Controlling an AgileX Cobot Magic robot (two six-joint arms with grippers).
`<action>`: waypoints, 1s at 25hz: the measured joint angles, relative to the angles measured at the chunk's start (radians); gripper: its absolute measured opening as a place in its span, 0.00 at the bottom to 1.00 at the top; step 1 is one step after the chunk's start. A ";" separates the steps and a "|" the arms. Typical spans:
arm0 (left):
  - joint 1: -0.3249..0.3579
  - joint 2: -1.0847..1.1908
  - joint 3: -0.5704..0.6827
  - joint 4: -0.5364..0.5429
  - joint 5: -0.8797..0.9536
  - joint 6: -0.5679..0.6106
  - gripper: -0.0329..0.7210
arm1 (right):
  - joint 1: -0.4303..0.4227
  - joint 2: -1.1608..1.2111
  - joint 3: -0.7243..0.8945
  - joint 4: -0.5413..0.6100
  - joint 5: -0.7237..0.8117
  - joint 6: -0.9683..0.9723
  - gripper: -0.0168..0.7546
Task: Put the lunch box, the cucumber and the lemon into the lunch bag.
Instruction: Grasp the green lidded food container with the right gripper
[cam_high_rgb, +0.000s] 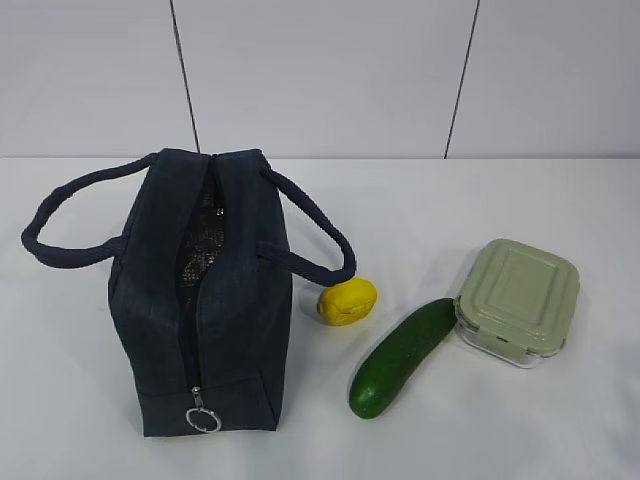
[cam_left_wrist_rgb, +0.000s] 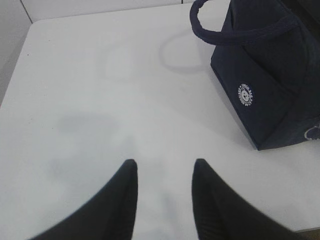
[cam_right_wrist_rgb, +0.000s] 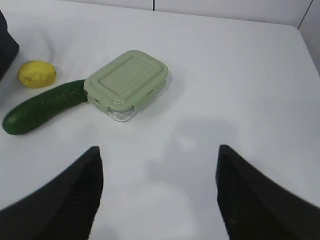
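Observation:
The navy lunch bag (cam_high_rgb: 205, 300) stands at the left, its top zipper partly open on silvery lining, the ring pull (cam_high_rgb: 203, 418) at the near end. The lemon (cam_high_rgb: 347, 301) lies just right of the bag. The cucumber (cam_high_rgb: 402, 357) lies slantwise, its far end touching the lunch box (cam_high_rgb: 518, 298). No arm shows in the exterior view. My left gripper (cam_left_wrist_rgb: 165, 167) is open and empty over bare table, left of the bag (cam_left_wrist_rgb: 265, 75). My right gripper (cam_right_wrist_rgb: 159, 150) is wide open and empty, nearer than the lunch box (cam_right_wrist_rgb: 127, 83), the cucumber (cam_right_wrist_rgb: 42, 106) and the lemon (cam_right_wrist_rgb: 36, 73).
The white table (cam_high_rgb: 480, 430) meets a pale panelled wall (cam_high_rgb: 320, 70) at the back. The bag's two loop handles (cam_high_rgb: 70, 215) spread out to either side; the right one (cam_high_rgb: 318, 232) arches over the lemon.

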 joint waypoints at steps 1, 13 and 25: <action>0.000 0.000 0.000 0.000 0.000 0.000 0.39 | 0.000 0.003 -0.002 0.016 0.000 0.027 0.69; 0.000 0.000 0.000 -0.015 0.000 0.000 0.39 | 0.000 0.379 -0.072 0.076 -0.068 0.242 0.69; 0.000 0.000 0.000 -0.051 0.000 0.000 0.39 | 0.000 0.717 -0.093 0.136 -0.230 0.321 0.69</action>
